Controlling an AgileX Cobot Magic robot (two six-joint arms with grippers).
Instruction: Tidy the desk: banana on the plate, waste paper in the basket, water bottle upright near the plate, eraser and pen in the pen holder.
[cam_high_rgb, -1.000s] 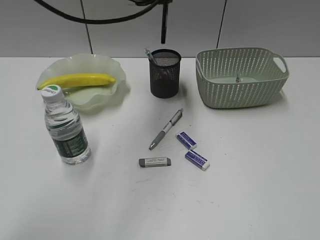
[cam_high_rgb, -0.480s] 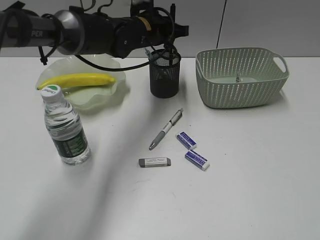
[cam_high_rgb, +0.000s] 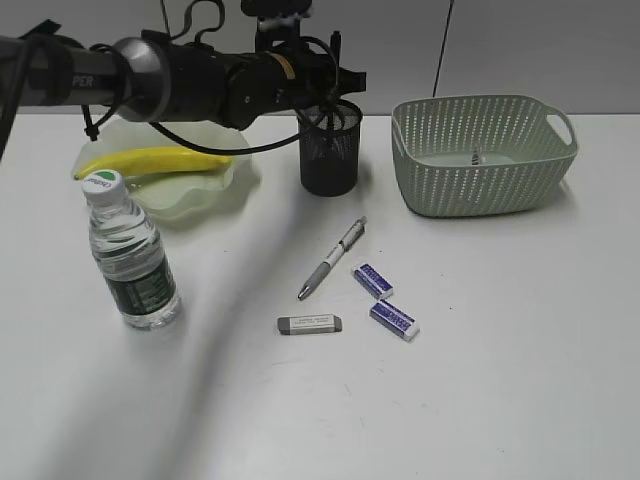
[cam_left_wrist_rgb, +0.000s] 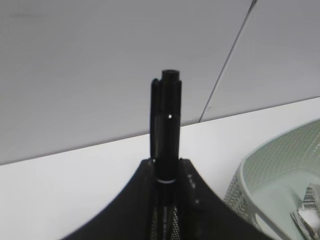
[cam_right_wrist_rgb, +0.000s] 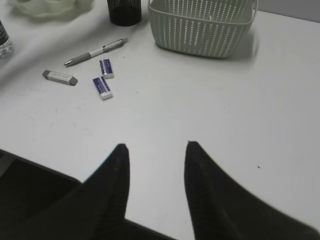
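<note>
Since a sec ago the left arm has come down; its end effector now sits over the pen holder, pinching a black pen upright. Right end effector hangs spread, touching nothing, above the table. Silver pen lies at 6 o'clock of the holder, w/ three erasers close by.
</note>
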